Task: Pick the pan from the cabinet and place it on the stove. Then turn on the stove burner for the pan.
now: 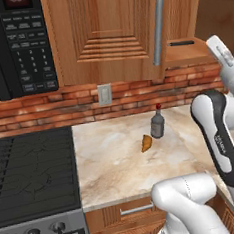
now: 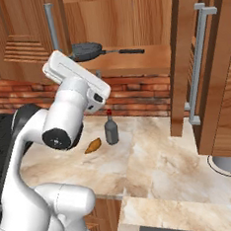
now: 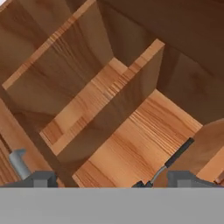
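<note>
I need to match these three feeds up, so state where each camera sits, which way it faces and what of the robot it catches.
Left base view: behind the arm to its left, facing the counter, stove and cabinet; arm at lower right.
Right base view: behind the arm to its right, facing the open cabinet with the pan on its shelf; arm at lower left.
Hand view: on the hand, looking into the cabinet's shelves; open claw, fingertips at the bottom, pan handle between them.
Shared: both base views show the bottle.

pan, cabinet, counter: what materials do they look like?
Pan: dark grey, matte, likely coated metal; thin black handle.
Cabinet: reddish-brown wood with visible grain; the bar handles look like brushed steel.
Counter: beige veined stone look, perhaps marble or laminate.
</note>
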Robot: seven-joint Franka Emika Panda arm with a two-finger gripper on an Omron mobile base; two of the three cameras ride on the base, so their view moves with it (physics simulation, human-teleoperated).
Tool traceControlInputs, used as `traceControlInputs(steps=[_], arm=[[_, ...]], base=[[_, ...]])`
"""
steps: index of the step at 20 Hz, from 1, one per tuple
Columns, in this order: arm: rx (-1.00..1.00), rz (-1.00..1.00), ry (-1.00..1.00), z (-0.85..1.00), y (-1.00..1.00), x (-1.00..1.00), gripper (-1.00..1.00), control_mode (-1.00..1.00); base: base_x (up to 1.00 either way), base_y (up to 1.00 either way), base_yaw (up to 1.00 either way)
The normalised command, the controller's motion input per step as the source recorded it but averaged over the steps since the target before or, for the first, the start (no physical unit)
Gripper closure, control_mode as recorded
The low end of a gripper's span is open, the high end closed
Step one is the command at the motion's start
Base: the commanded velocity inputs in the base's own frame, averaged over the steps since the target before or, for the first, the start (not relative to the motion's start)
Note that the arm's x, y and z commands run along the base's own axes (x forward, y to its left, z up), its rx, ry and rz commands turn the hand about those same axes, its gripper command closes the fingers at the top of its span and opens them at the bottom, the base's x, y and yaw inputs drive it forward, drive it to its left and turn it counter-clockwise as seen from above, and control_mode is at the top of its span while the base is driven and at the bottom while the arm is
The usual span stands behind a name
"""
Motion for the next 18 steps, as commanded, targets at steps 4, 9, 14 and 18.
traceControlInputs(steps=[4, 9, 14, 18], arm=[[0.26, 0.25, 0.13, 0.00, -0.22, 0.57, -1.00, -1.00], [0.17, 0.25, 0.10, -0.04, -0.13, 0.61, -1.00, -1.00], [0.11, 0.23, 0.08, -0.18, -0.06, 0.52, -1.00, -1.00], [0.02, 0.13, 0.08, -0.23, 0.00, 0.25, -1.00, -1.00]], base=[[0.00, 0.00, 0.00], [0.00, 0.00, 0.00], [0.00, 0.00, 0.00], [0.00, 0.00, 0.00]])
